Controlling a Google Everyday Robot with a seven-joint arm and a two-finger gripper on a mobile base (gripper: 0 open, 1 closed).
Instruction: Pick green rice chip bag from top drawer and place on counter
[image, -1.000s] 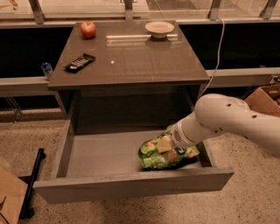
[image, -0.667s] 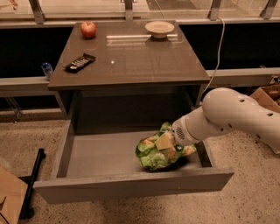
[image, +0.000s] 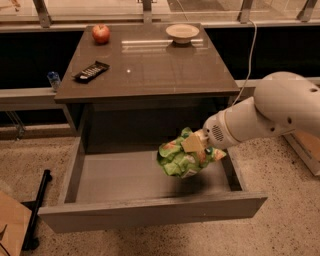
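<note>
The green rice chip bag is crumpled and held up off the floor of the open top drawer, over its right half. My gripper comes in from the right on a white arm and is shut on the bag's upper right part. The bag's shadow lies on the drawer floor under it. The counter is the glossy grey-brown tabletop above and behind the drawer.
On the counter stand a red apple at the back left, a black-wrapped snack bar at the left, and a small pale bowl at the back right. A white cable hangs at the right. A black stand lies on the floor at the left.
My gripper has lifted the bag up from the drawer floor and the arm has risen with it.
</note>
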